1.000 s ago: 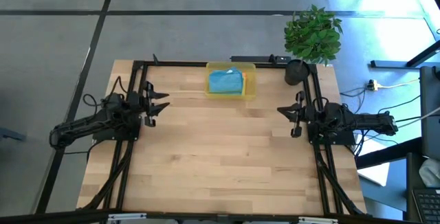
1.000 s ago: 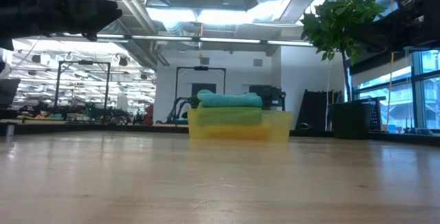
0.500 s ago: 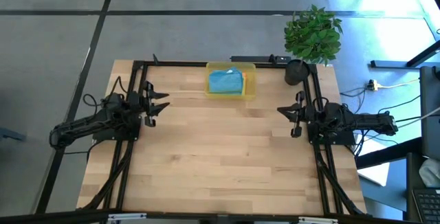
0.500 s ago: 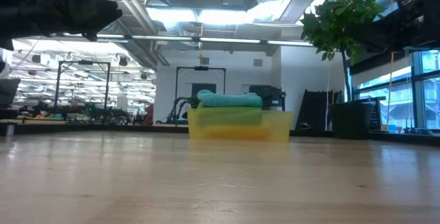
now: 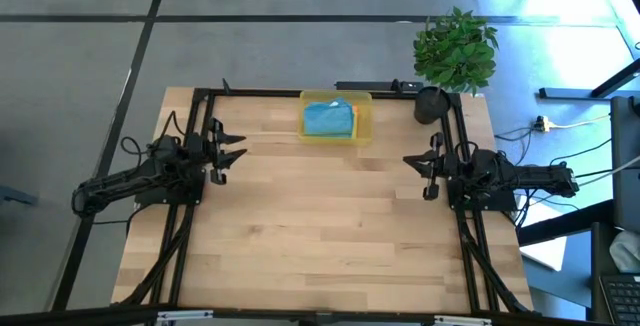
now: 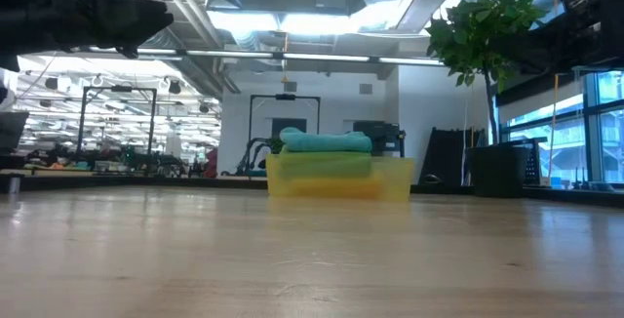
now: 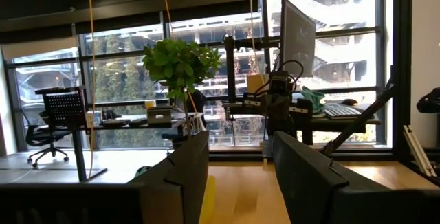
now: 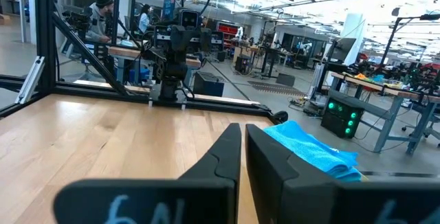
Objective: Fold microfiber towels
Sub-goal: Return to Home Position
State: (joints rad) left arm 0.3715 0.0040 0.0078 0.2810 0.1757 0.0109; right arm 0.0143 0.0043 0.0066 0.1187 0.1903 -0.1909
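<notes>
Tabletop [image 5: 320, 226] open at centre, yellow bin [image 5: 364, 116] of towels [image 5: 328, 119] at far edge, plant [image 5: 455, 51] at far-right corner.

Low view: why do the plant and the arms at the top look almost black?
Low view: bright ceiling lights sit behind the plant and the arms, so they show as dark shapes. Left wrist view: daylit windows likewise leave the left hand dark.
</notes>
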